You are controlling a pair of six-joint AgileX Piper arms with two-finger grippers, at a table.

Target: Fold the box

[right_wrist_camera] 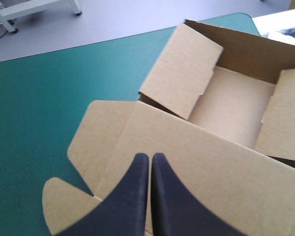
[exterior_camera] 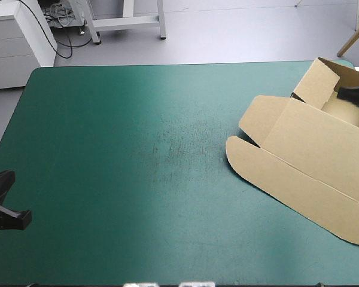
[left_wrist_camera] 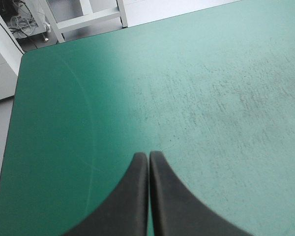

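Left gripper [left_wrist_camera: 148, 155] is over the bare teal-green desk [exterior_camera: 137, 149] near its left edge, fully closed and holding nothing. Right gripper [right_wrist_camera: 150, 156], likewise closed and empty, is poised above the flat lid of the brown box [exterior_camera: 305, 149], which lies at the desk's far right corner, tray walls partly raised.

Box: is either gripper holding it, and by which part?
Nothing is held. The right gripper is shut above the box lid; the left gripper is shut over the teal-green cover.
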